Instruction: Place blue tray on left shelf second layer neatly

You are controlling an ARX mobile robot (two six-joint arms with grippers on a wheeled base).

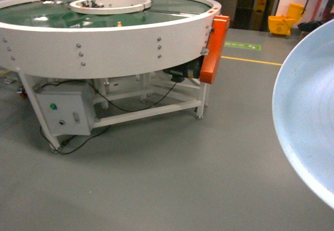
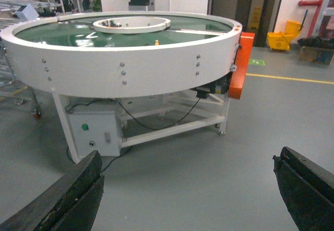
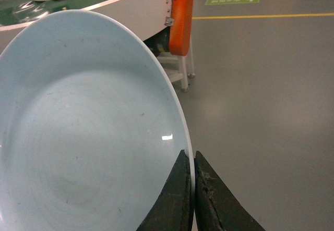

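Head view: blue tray (image 1: 308, 106) half cut off

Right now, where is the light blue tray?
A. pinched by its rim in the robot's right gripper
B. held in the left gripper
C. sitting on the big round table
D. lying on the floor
A: the right gripper is shut on the blue tray rim; the left gripper is open and empty.

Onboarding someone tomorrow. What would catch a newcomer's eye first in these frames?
The pale blue tray fills the right wrist view, its rim pinched in the right end effector, and bulges in at the head view's right edge. Next, the round white conveyor table with its green belt dominates the left and centre, an orange guard on its right side. The left end effector hangs open and empty over grey floor.
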